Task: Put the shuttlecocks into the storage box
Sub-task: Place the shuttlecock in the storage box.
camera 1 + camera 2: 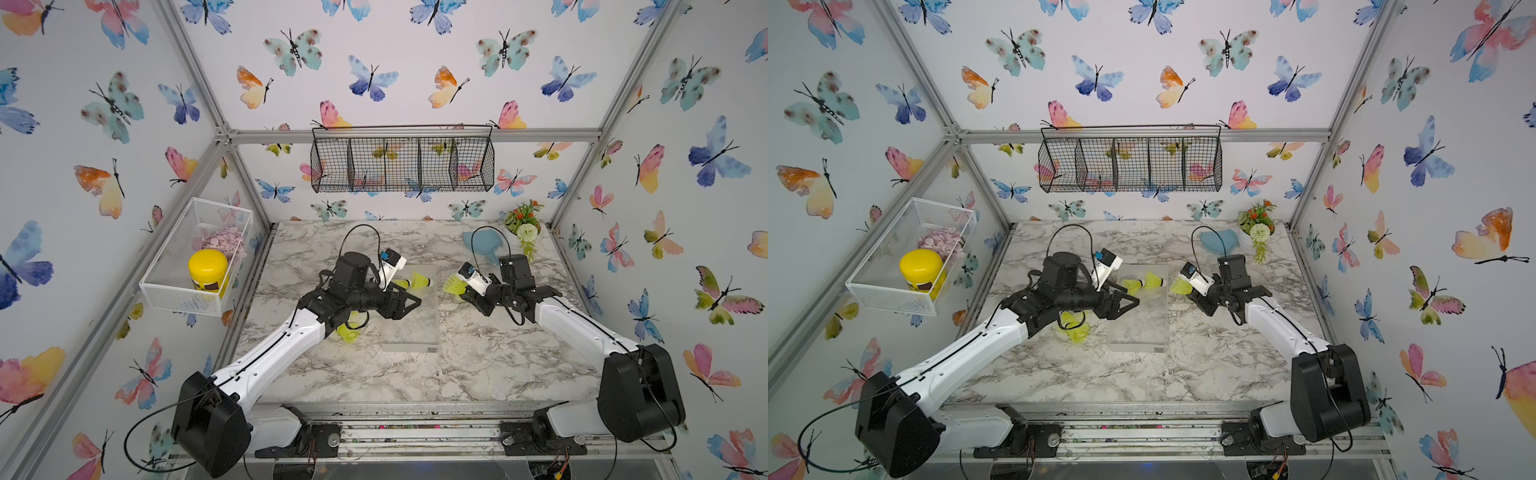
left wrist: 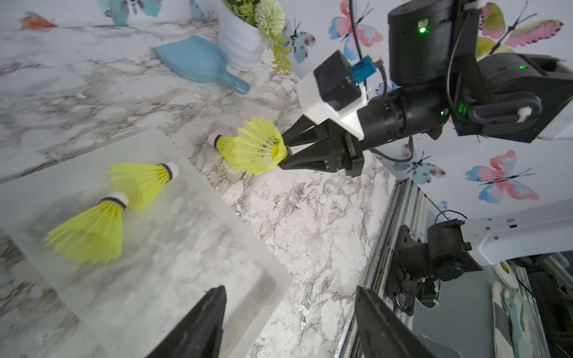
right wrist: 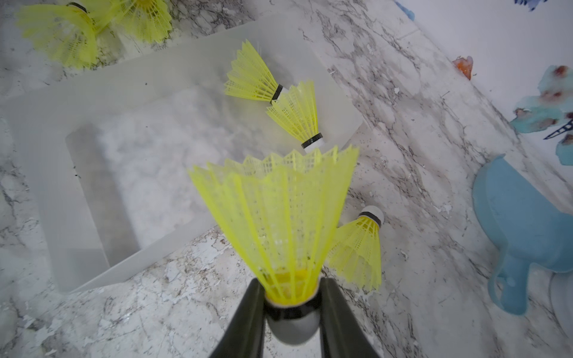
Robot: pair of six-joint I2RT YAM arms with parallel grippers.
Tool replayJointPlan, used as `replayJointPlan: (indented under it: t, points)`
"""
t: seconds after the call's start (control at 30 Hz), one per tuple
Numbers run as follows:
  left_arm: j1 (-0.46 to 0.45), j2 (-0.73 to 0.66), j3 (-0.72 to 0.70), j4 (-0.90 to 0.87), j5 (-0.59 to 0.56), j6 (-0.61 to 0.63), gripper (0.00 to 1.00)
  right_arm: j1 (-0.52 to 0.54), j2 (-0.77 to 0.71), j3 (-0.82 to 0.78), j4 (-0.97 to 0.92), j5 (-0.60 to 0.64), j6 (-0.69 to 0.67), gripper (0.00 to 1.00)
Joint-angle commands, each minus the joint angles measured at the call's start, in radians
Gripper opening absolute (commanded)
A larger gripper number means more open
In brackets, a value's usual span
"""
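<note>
The frosted storage box [image 1: 411, 328] lies mid-table, with two yellow-green shuttlecocks [image 1: 420, 281] at its far end; the right wrist view shows them tip to skirt [image 3: 251, 77]. My right gripper [image 3: 292, 282] is shut on a shuttlecock [image 3: 279, 214] by its white tip, just off the box's right edge [image 1: 454, 286]. Another shuttlecock [image 3: 359, 248] lies on the table beside it. Over the box's left side hangs my left gripper [image 2: 290, 289], open and holding nothing [image 1: 415, 301]. Two more shuttlecocks [image 1: 349, 331] lie left of the box, partly under the left arm.
A blue scoop [image 1: 482, 243] and a potted plant [image 1: 524, 224] stand at the back right. A white mesh basket [image 1: 166, 286] with a yellow jar [image 1: 208, 270] hangs on the left wall. A black wire basket [image 1: 401, 162] hangs on the back wall.
</note>
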Motion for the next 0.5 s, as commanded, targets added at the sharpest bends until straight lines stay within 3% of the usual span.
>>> replayJointPlan:
  t: [0.0, 0.47]
  points:
    - [-0.037, 0.055, 0.062, 0.003, 0.055, 0.067, 0.70, 0.025, -0.047, -0.011, -0.041, -0.028, 0.053, 0.26]
    - [-0.081, 0.235, 0.233, -0.051, -0.006, 0.161, 0.65, 0.152, -0.063, -0.001, -0.036, -0.018, 0.113, 0.26]
